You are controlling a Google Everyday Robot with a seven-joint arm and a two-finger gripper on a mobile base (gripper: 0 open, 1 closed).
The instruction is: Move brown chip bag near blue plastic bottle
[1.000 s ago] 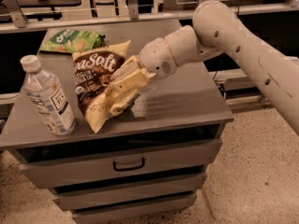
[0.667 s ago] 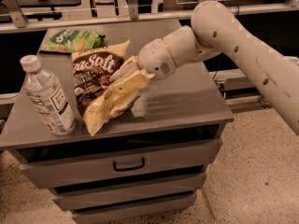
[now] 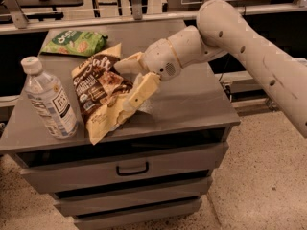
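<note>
Since a moment ago the brown chip bag (image 3: 98, 87) has slid a little lower, toward the front edge of the table (image 3: 192, 99), and it sits a bit closer to the blue plastic bottle (image 3: 48, 99). My gripper (image 3: 122, 86) is over the middle of the table top, at the bag's right side. My two fingers (image 3: 141, 92) are open at the bag, one on its cream part and one behind its top edge. The bag leans up against them, dark part on top. Its lowest corner reaches the front edge of the table. The bottle stands upright near the front left corner, just beside the bag, with only a thin strip of grey top between them. A green snack bag (image 3: 74, 41) lies flat at the back left, close to the back edge and apart from the brown bag. The widest bare patch of table top is on the right, under my arm (image 3: 249, 47). Below the top, a drawer (image 3: 132, 166) with a dark handle is shut.
</note>
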